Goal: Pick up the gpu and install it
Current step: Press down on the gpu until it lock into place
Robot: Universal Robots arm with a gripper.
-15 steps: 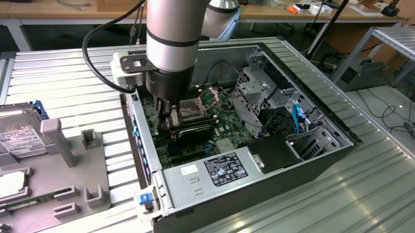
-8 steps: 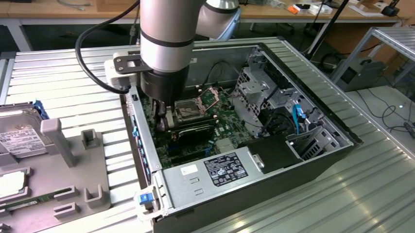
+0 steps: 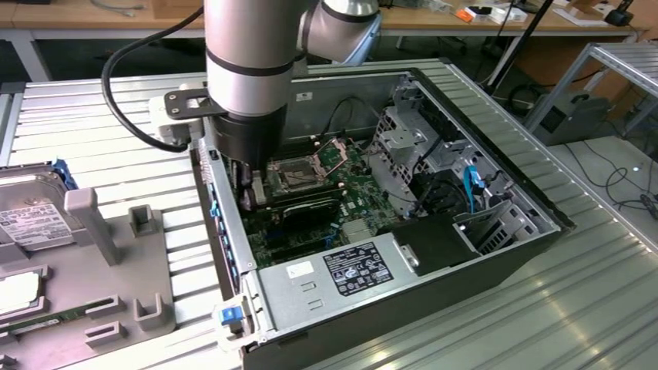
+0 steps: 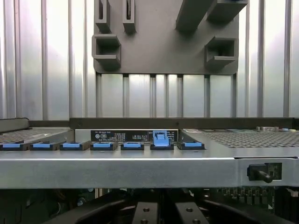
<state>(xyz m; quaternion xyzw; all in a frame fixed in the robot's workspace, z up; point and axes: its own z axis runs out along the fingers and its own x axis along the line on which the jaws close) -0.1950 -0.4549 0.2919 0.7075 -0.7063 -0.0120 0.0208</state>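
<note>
Black flat gpu card point(image 3: 300, 210) is seated over the green motherboard point(image 3: 340, 166), gripper point(image 3: 246, 189) lowered at its edge, seemingly for pressing; jaw state cannot be told.

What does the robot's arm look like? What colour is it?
The robot arm is a fat, shiny silver tube with a black band around it. Its round joint has a pale blue-grey cap. A thick black cable loops down beside it to a small black bracket. Below that comes the dark end effector, made of black metal.
</note>
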